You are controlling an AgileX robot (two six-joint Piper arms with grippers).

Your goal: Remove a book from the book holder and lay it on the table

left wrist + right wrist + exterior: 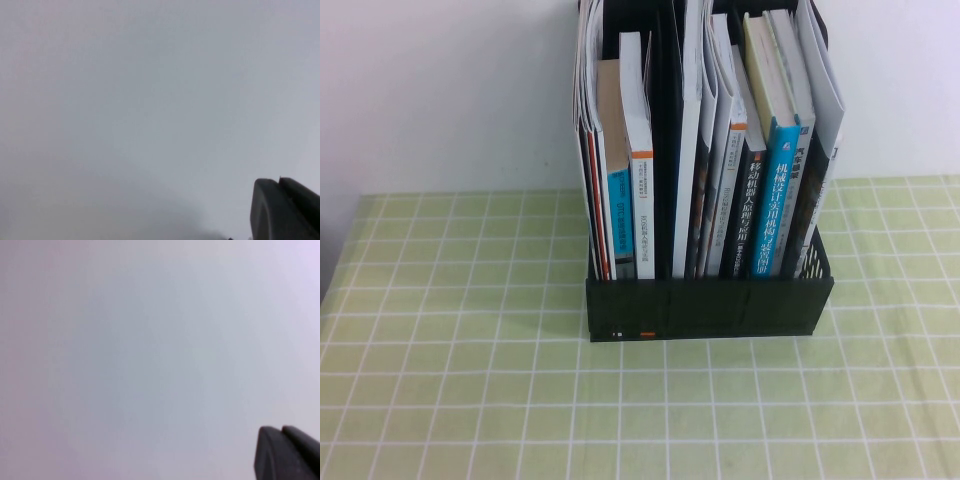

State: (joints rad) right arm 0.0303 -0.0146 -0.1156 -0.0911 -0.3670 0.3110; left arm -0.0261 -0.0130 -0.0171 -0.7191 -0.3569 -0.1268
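The black book holder stands on the table a little right of centre, with a small orange-and-white label on its low front wall. Several books stand upright in it. Among them is a tall thin white book in the middle compartment, with a grey-brown patch low on its cover. Neither arm appears in the high view. In the left wrist view my left gripper is shut and empty against a blank pale wall. My right gripper looks the same in the right wrist view, shut on nothing.
A bright blue-spined book and a white-spined book with an orange mark also stand in the holder. A white wall rises behind it. Pale green gridded cloth lies in front and to both sides.
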